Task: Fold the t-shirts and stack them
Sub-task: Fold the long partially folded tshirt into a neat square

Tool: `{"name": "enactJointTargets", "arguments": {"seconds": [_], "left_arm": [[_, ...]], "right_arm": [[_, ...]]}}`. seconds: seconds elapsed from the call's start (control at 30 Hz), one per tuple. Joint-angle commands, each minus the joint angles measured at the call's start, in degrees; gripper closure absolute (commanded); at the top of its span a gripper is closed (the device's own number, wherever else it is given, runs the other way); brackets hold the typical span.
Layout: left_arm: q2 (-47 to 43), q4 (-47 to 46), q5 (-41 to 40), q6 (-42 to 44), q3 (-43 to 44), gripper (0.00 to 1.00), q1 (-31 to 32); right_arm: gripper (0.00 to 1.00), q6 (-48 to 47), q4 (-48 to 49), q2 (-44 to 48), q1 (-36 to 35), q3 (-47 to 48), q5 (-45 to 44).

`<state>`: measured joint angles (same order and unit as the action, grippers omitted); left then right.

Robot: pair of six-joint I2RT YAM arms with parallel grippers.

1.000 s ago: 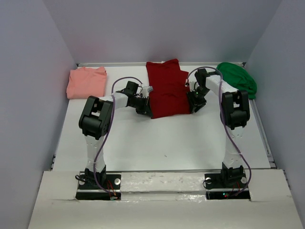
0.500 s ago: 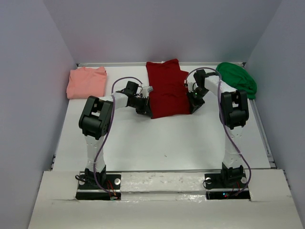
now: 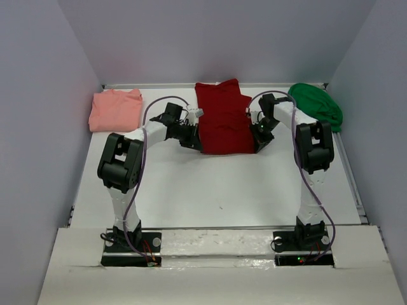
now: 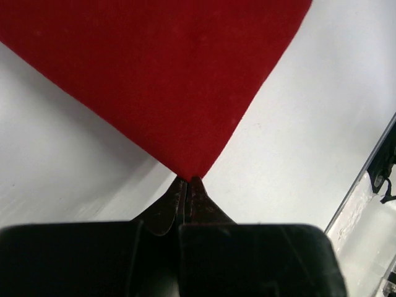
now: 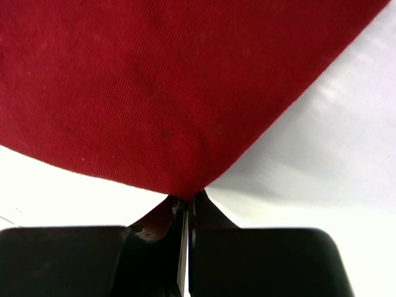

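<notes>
The dark red t-shirt lies at the back middle of the table, partly folded. My left gripper is shut on its near left corner, seen in the left wrist view with the cloth spreading away from the tips. My right gripper is shut on the near right corner, seen in the right wrist view with the cloth above the tips. The salmon-pink t-shirt lies folded at the back left. The bright green t-shirt lies bunched at the back right.
White table with a raised rail along its right edge. Grey walls close in the back and both sides. Both arm bases stand at the near edge.
The left gripper has lifted the red shirt's near left corner and the right gripper has closed on the near right corner. The left arm's elbow has swung left and down.
</notes>
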<state>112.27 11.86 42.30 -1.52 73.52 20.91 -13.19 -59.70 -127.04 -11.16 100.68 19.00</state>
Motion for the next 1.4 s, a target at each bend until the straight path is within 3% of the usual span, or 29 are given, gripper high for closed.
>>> {"name": "enactJointTargets", "arguments": {"seconds": [0.0,0.33,0.77,1.37], "left_arm": [[-9.2,2.1,-0.6,1.2,0.0,1.0,0.3],[-17.9,1.6,-4.9,4.2,-3.2,1.0,0.9],[-14.7,3.1,-6.3,4.2,1.1,1.0,0.8],[-2.6,6.9,-8.1,4.3,24.5,1.0,-2.5]], "right_arm": [[1.0,-1.6,-2.2,6.7,-0.7,-1.9,-1.7],[1.0,-2.3,-4.8,11.6,-0.7,-0.9,-2.9],[1.0,-2.1,-6.5,9.6,-0.7,12.2,-3.9],[1.0,-1.2,-4.6,0.7,-0.7,24.8,-4.8]]}}
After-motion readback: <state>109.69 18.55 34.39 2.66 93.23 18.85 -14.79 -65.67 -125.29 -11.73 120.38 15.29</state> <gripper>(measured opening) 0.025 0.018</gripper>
